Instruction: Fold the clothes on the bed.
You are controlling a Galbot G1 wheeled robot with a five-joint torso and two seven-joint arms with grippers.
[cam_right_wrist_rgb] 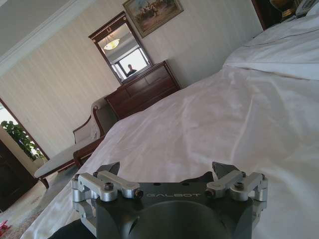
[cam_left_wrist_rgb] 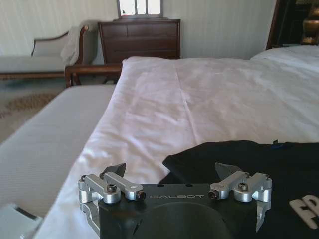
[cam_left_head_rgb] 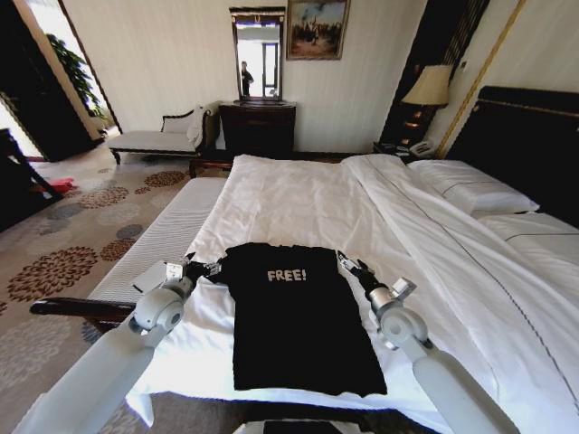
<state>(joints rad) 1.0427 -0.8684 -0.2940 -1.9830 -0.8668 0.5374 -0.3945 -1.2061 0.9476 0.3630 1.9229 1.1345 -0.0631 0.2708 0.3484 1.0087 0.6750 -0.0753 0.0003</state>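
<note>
The black T-shirt [cam_left_head_rgb: 298,325] with white "FREE!" lettering lies flat, chest up, near the foot of the white bed [cam_left_head_rgb: 308,199]. Its hem reaches the bed's near edge. My left gripper [cam_left_head_rgb: 210,268] sits at the shirt's left shoulder, open, with nothing between its fingers. My right gripper [cam_left_head_rgb: 347,264] is at the right shoulder, also open. In the left wrist view the left gripper [cam_left_wrist_rgb: 172,169] hovers low over the edge of the shirt [cam_left_wrist_rgb: 244,159] on the bed sheet [cam_left_wrist_rgb: 199,99]. In the right wrist view the right gripper [cam_right_wrist_rgb: 167,168] stands spread above the white sheet [cam_right_wrist_rgb: 209,124].
A pale upholstered bench [cam_left_head_rgb: 158,240] runs along the bed's left side, with a flat pale object [cam_left_head_rgb: 149,276] on it. Pillows [cam_left_head_rgb: 470,190] and the dark headboard [cam_left_head_rgb: 534,136] are at the right. A chaise lounge [cam_left_head_rgb: 154,140], a dresser [cam_left_head_rgb: 258,127] and patterned carpet [cam_left_head_rgb: 63,244] lie beyond.
</note>
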